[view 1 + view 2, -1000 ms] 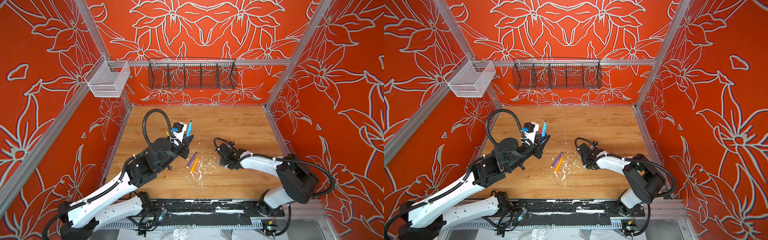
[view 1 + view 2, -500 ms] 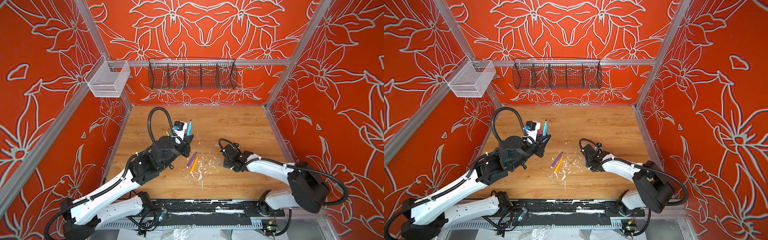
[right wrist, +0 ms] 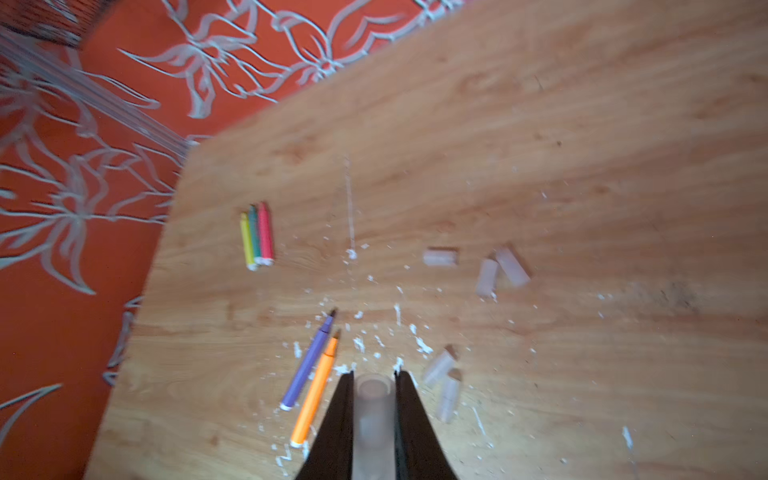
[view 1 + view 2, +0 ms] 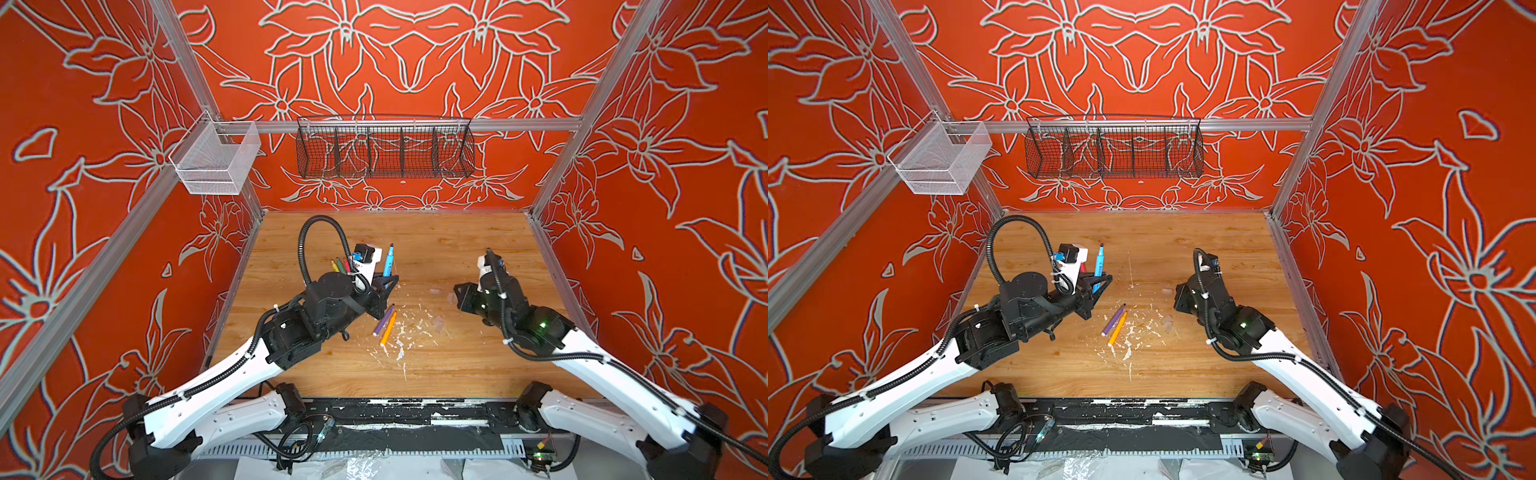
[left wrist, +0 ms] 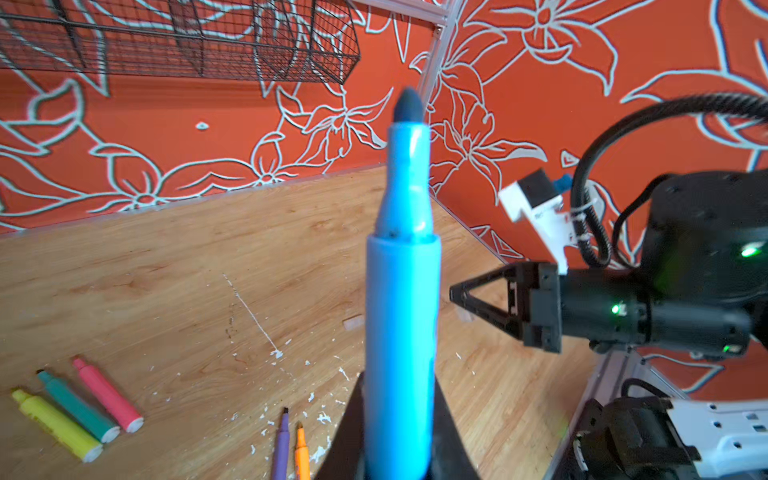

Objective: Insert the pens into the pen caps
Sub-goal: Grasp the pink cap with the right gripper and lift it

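My left gripper (image 4: pixel 390 283) (image 5: pixel 399 384) is shut on a blue pen (image 4: pixel 388 261) (image 5: pixel 401 291), held upright with its dark tip up. My right gripper (image 4: pixel 457 291) (image 3: pixel 374 376) is shut on a clear pen cap (image 3: pixel 373 415), its open end pointing forward; it hangs above the table to the right of the blue pen. Purple (image 4: pixel 384 320) and orange (image 4: pixel 388 330) pens lie side by side between the arms. Yellow (image 5: pixel 56 424), green (image 5: pixel 77 407) and pink (image 5: pixel 108 395) pens lie together behind the left gripper. Several loose caps (image 3: pixel 440 257) (image 3: pixel 487 276) (image 3: pixel 449 397) lie on the wood.
White paint flecks (image 4: pixel 401 332) are scattered over the middle of the wooden table (image 4: pixel 457 365). A black wire basket (image 4: pixel 384 151) hangs on the back wall and a white mesh bin (image 4: pixel 214 164) on the left wall. Red patterned walls close in both sides.
The right gripper has shut on a clear cap and lifted it off the table. The left arm has shifted slightly right with the blue pen.
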Controlling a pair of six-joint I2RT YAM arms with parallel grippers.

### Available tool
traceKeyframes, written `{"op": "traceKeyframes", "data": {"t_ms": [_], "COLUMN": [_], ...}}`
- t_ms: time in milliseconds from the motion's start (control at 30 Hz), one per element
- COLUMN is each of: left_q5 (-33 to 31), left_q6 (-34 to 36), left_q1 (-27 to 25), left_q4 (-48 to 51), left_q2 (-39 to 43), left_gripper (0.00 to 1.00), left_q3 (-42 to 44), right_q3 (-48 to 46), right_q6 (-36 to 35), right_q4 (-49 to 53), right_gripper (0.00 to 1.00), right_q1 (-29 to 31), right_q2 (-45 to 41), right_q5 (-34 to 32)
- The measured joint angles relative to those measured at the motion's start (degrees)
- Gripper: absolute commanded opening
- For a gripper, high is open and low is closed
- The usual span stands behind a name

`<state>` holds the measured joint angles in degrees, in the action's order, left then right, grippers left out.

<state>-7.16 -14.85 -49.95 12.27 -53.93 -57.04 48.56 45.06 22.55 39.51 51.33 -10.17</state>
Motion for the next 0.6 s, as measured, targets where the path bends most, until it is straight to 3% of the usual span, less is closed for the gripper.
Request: {"op": "traceKeyframes", "data": {"t_ms": [300,600], "left_q5": [10.1,15.8], "left_q6": [-0.9,-1.8], "left_q1": [0.0,0.0], "left_q4": [-2.4,-4.2], "left_q2": [-6.8,-7.8], "left_gripper": [0.00,0.00], "left_q3": [-0.1,-0.1], "right_q3": [6.4,9.1], "right_q6": [-4.7,-6.2], "right_q4": [-10.0,-22.5], "right_gripper": [0.14,0.14], "right_q1": [0.4,0.7], "right_q2": [-6.9,-4.8], "right_q5": [4.7,12.4]}}
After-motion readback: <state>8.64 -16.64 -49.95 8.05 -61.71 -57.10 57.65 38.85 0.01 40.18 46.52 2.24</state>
